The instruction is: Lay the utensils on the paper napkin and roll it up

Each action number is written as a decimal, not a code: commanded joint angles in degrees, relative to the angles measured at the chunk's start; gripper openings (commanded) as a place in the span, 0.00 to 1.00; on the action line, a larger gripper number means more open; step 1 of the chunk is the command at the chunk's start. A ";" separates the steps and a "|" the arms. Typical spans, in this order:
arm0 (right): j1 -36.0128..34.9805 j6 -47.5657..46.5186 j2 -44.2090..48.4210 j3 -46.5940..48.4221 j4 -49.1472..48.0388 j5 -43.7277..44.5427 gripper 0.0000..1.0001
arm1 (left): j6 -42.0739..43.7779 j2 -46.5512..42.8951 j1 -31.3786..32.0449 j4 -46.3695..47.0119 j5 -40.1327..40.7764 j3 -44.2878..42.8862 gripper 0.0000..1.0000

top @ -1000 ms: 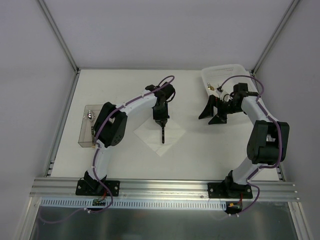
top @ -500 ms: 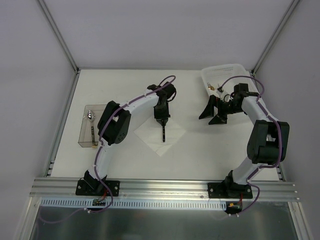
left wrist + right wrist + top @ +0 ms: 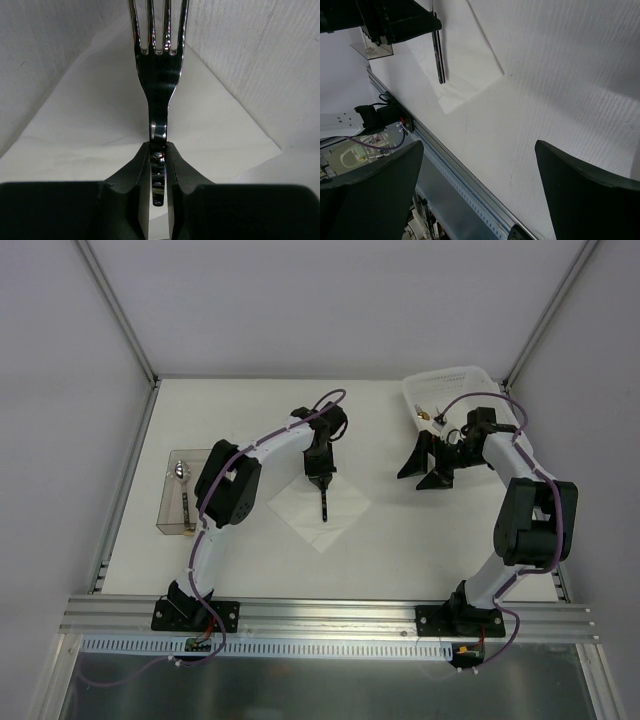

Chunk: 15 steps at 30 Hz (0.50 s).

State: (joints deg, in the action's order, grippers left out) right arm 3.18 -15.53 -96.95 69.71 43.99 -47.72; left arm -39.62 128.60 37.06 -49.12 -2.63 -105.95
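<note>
One fork (image 3: 157,75) held in your left gripper (image 3: 159,150), over the single paper napkin (image 3: 347,512).
Your left fingers pinch the fork's handle, and its tines point away over the sheet. Your right gripper (image 3: 424,468) is spread wide with nothing in it, beside the one white basket (image 3: 455,375). One spoon (image 3: 183,480) lies in the one clear box (image 3: 170,520), well apart from the napkin.

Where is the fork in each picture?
Top external: the fork, pinched by the left gripper, near the middle.
Left wrist: fork in the centre, tines at the top edge.
Right wrist: fork is a thin dark bar, upper left.
Shared landmark: the white paper napkin beneath it.
</note>
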 commanded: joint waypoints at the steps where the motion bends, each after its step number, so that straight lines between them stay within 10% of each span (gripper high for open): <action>1: 0.86 -0.29 -1.40 -0.45 0.92 1.23 0.99 | 0.51 0.87 -0.06 -0.71 0.26 -2.07 0.02; 15: 0.95 -0.20 -2.11 -0.54 0.84 1.06 0.99 | -0.99 1.75 -0.06 -0.27 -1.76 -1.89 0.04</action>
State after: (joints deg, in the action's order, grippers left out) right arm 3.25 -15.53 -98.04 69.71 43.94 -47.88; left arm -39.68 130.19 37.06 -48.73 -2.94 -106.15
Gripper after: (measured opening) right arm 0.991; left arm 0.121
